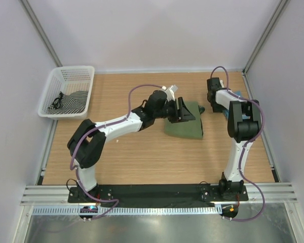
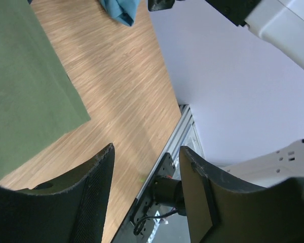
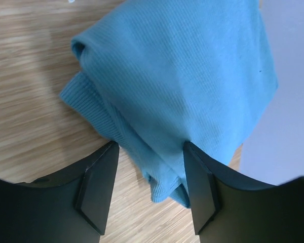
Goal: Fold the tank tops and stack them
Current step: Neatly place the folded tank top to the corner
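from above, the right arm (image 1: pixel 243 121) hides nearly all of the teal tank top (image 3: pixel 182 76) by the right edge of the table (image 1: pixel 142 162). the left gripper (image 1: pixel 186 110) covers the far left corner of the olive tank top (image 1: pixel 185 129). the dark striped thing (image 1: pixel 73 101) in the basket (image 1: pixel 66 73) is too small to name. the wrist views crop both tops.

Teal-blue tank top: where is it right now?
In the right wrist view the teal-blue tank top lies bunched under the right hand, at the far right of the table, right of the olive-green top.
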Controlling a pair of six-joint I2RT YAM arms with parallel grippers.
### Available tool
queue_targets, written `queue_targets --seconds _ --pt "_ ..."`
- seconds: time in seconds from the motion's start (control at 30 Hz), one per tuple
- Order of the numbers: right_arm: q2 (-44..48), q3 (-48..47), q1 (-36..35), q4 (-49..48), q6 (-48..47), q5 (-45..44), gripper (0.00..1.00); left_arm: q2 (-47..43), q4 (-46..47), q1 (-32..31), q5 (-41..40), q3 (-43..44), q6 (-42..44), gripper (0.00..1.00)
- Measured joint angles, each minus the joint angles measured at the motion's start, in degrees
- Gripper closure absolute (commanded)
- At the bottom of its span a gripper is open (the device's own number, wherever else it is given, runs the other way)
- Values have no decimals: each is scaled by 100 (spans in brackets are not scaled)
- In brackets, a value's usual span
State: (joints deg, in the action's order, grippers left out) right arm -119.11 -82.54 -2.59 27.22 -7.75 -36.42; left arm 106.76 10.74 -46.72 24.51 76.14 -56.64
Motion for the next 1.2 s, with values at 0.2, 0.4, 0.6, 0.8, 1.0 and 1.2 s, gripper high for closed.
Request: queue_targets --seconds 0.2,0.4,0.6,0.8,1.0,1.2 --pt "-103 -20 116 2 33 -122 96 -92 -149 0 -28 -173 39 45" --pt "9 105 153 9 254 63 99 -90 -297 0 -109 -273 85 45" --pt "831 780 116 269 1058 640 99 -90 -511 2 -315 -273 245 45" --pt "1493 1390 -175 710 2192 824 99 -90 -704 26 -463 -273 348 44" --pt "2341 2605 -710 817 2942 1283 99 -17 -787 35 -557 -273 380 45" --pt "3147 3209 -855 839 3427 1694 99 348 -925 22 -706 -214 448 44"
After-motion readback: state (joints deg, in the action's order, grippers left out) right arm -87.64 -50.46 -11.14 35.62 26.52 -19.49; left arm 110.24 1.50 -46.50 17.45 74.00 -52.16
